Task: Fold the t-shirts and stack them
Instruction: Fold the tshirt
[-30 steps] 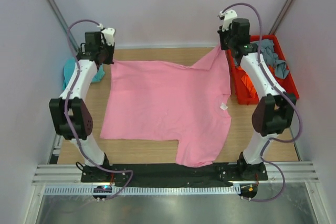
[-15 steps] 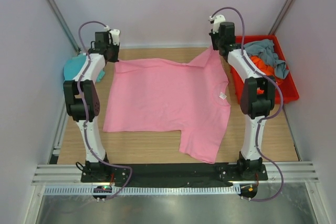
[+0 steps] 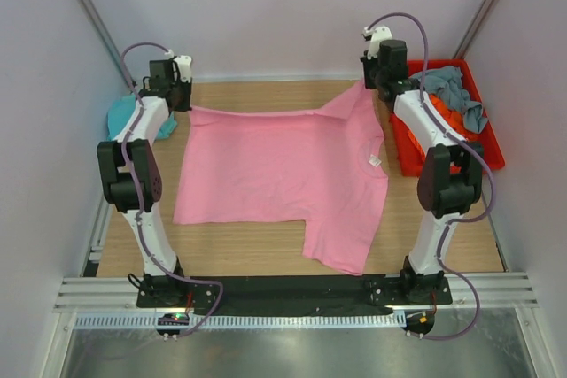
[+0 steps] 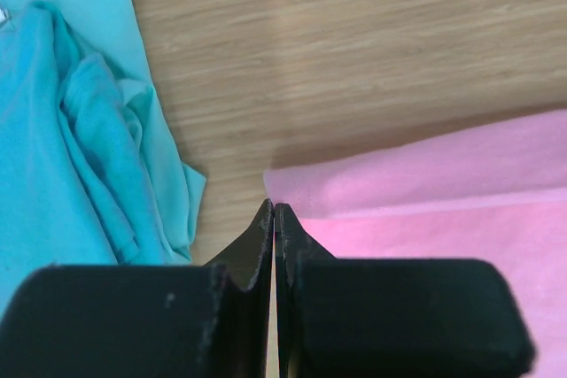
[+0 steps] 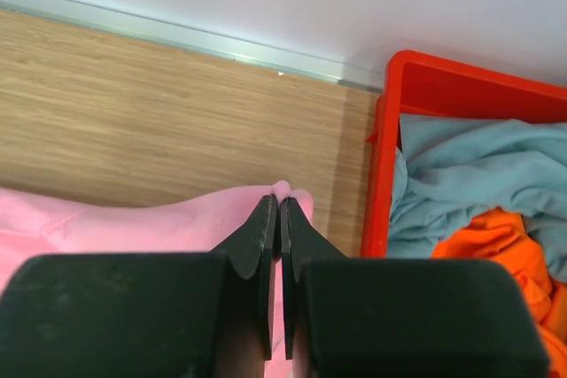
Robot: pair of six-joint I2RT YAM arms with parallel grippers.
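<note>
A pink t-shirt (image 3: 275, 165) of soft plain cloth lies spread on the light wooden table (image 3: 239, 258) and covers most of the middle of it. Its long axis goes from left to right. The straight hem is at the left side, and the neck end, with a small white label (image 3: 376, 161), points to the right, towards the red plastic bin (image 3: 492, 150). One short sleeve reaches to the near edge of the table. The other sleeve is at the far right and is raised well up from the wood.

The left tool (image 4: 274, 212) has its two black fingers pressed together, and it pinches the far left corner of the pink t-shirt. The right tool (image 5: 275, 203) is also pressed together, and it pinches the far right corner, just beside the wall of the bin. The far edge of the cloth runs nearly straight from the left tool, then bends and rises steeply along the sleeve to the right tool.

A crumpled teal t-shirt (image 4: 80, 148) lies on the table to the left of the left tool, near the pink cloth but apart from it. Inside the bin, a grey-blue t-shirt (image 5: 478, 174) lies in a heap partly over an orange t-shirt (image 5: 500, 258).
</note>
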